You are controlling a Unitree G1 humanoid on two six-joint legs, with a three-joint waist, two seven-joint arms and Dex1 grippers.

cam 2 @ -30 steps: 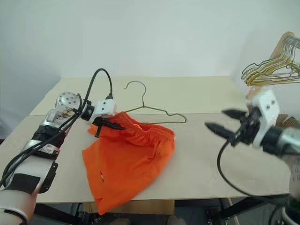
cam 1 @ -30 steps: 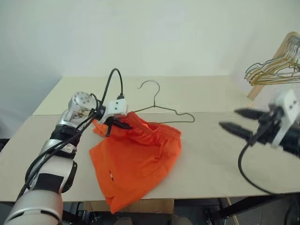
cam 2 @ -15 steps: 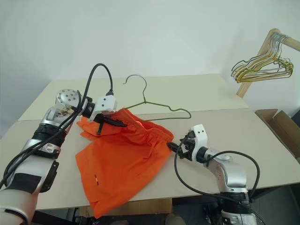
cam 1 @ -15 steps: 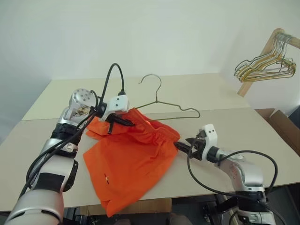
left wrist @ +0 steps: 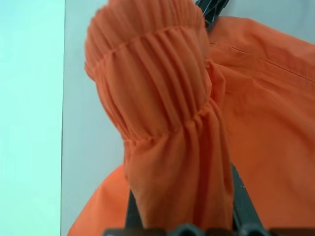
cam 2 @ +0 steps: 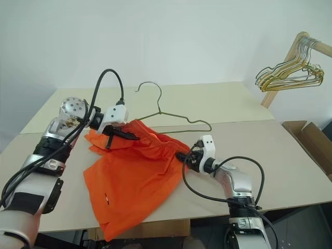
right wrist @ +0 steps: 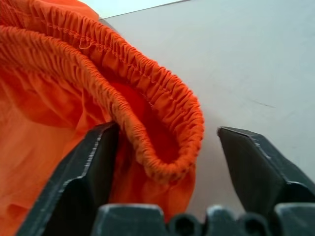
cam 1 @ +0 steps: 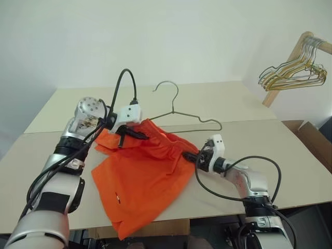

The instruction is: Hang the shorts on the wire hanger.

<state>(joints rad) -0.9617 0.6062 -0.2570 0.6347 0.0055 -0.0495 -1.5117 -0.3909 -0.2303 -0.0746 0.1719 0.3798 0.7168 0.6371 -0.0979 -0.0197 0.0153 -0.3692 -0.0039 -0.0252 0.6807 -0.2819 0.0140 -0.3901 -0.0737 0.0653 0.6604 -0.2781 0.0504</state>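
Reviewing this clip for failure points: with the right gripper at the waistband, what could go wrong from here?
1. The right gripper is open around the end fold of the shorts; it might pinch both waistband layers, leaving no opening.
2. The wire hanger lies partly under the shorts, so tugging could drag it.
3. The left gripper grips a bunched corner that may slip.

Light even, bright, diffuse; no hard glare anywhere. Pale worktop (cam 1: 249, 104) evenly lit, wall behind washed near white. Soft faint shadow on the worktop just under the right gripper (right wrist: 167, 162). Head views sharp across the frame, no motion blur. Left wrist view: the shorts (left wrist: 162, 118) close to the lens, folds slightly soft. Right wrist view crisp on the gathered waistband.
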